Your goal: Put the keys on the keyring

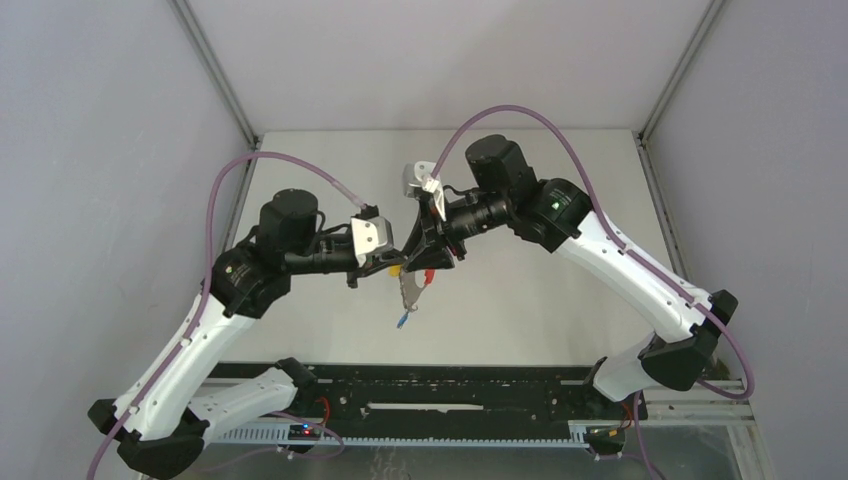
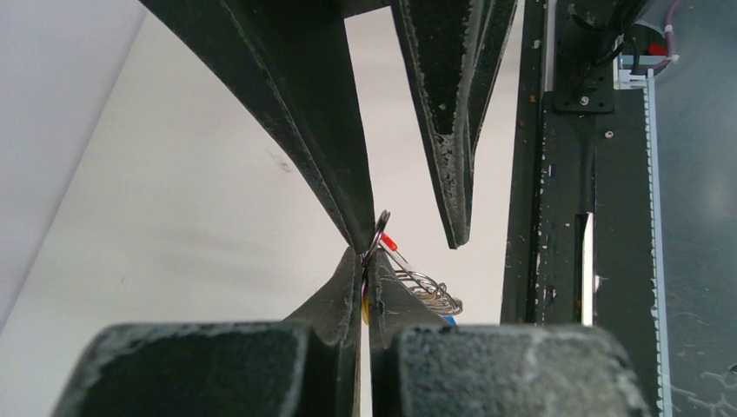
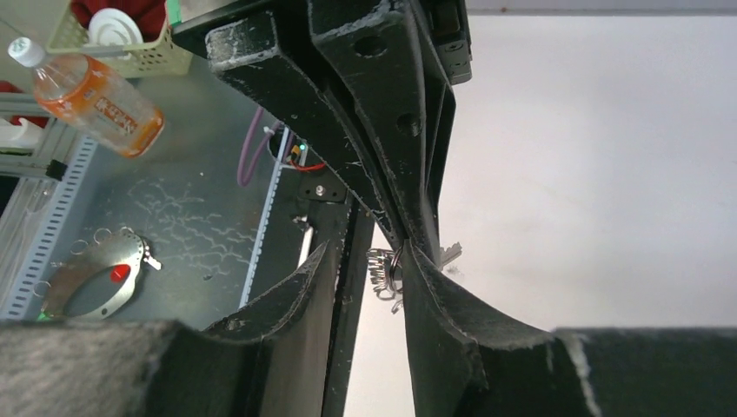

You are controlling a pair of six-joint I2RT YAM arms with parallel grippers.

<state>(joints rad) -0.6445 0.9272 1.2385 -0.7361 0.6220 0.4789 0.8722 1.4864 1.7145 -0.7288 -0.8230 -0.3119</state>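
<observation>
My left gripper [image 2: 367, 256] is shut on a ring of the keyring; only a sliver of the yellow key's head shows between the pads. The ring sits at those fingertips, with its red tag [image 2: 388, 241] and grey metal cluster trailing off to the right. In the top view the keyring [image 1: 410, 295] hangs from the grippers above the table, with the blue key [image 1: 400, 322] at its low end. My right gripper [image 3: 369, 252] is open. One finger [image 3: 434, 295] rests beside the ring cluster [image 3: 382, 269], and a key blade [image 3: 449, 254] pokes out behind it.
Both arms meet above the middle of the white table [image 1: 560, 320]. A black rail [image 1: 450, 390] runs along the near edge. Off the table, the right wrist view shows a bottle [image 3: 91, 95], a green basket [image 3: 130, 48] and a metal plate [image 3: 91, 282].
</observation>
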